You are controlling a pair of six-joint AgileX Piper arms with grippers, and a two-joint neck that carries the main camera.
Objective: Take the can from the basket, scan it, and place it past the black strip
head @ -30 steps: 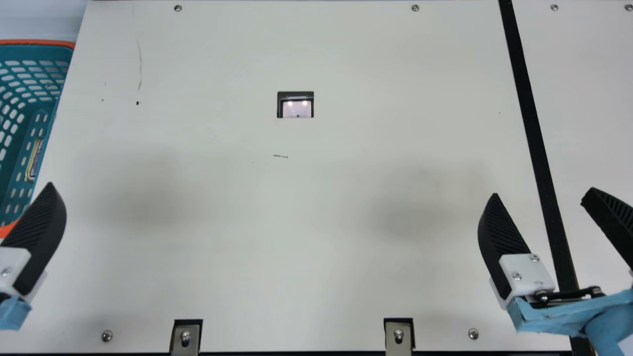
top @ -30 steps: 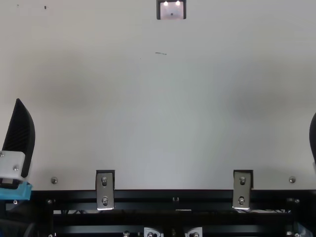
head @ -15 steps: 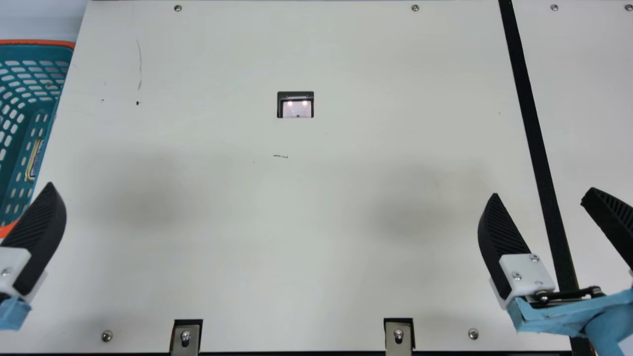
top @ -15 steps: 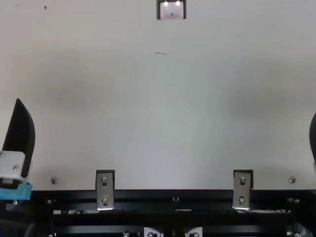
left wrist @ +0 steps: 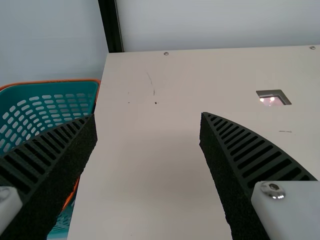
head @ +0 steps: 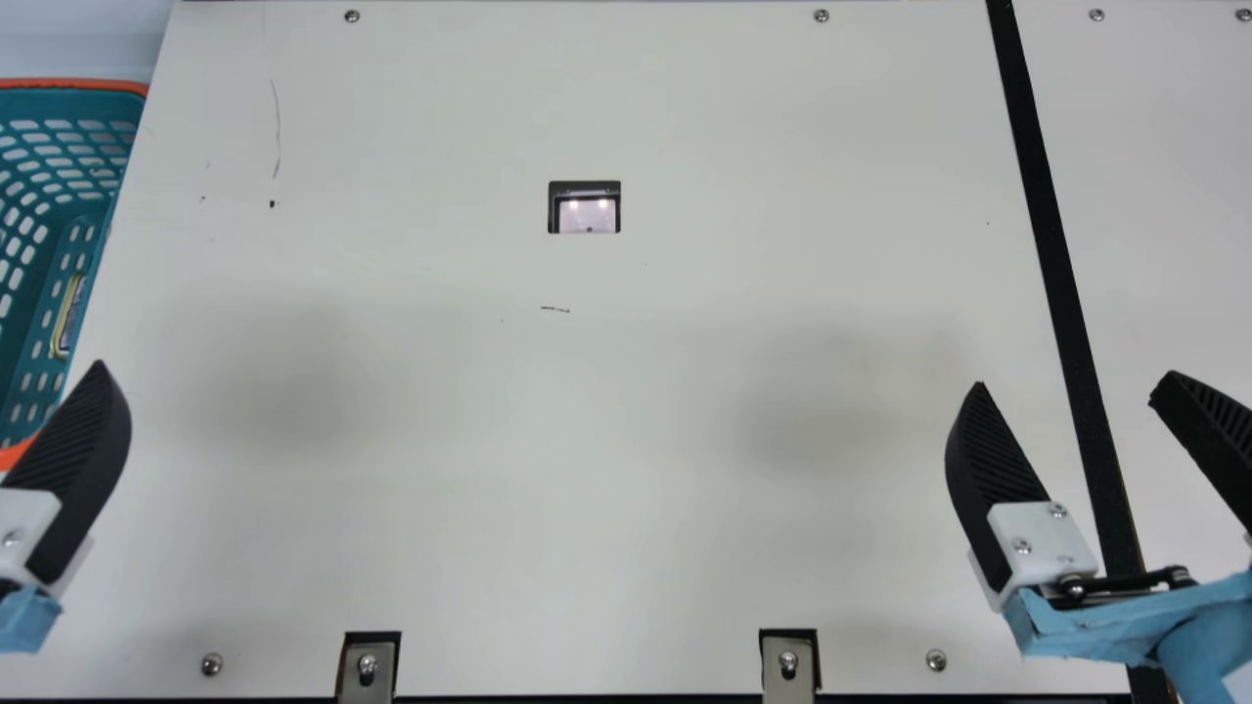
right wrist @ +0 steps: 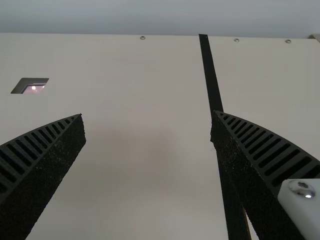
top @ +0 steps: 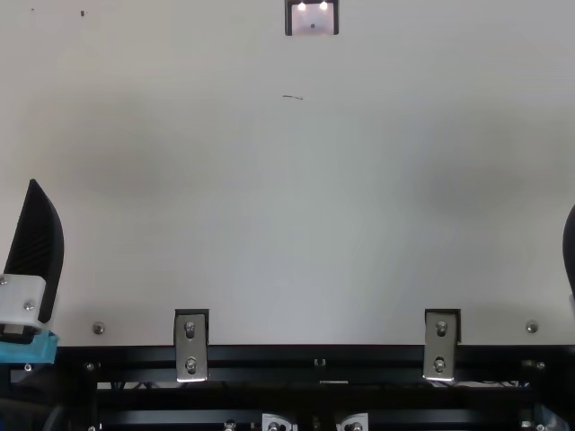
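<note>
- Left gripper (head: 73,464): you have it at the table's near left, beside the basket (head: 73,84) in your main view. Its jaws stand wide apart, and nothing is held between them in the left wrist view.
- Right gripper (head: 1066,389): you will find its jaws wide apart as well, with nothing in their grasp. In the main view its fingertips lie to either side of the black strip (head: 1054,274).
- Can (head: 67,323): located inside the basket, low down by the wall next to the table (head: 587,440). You can make out a gold-coloured rim (the rest is partly hidden, so its full pose cannot be told).
- Basket: teal, perforated, orange at the rim, sitting just beside the table's left edge.
- Scanner window (head: 587,217): set into the table between basket and strip, two bright lights visible in it.
- Fittings: you have two metal brackets (head: 368,675) along the table's near edge, well apart.
</note>
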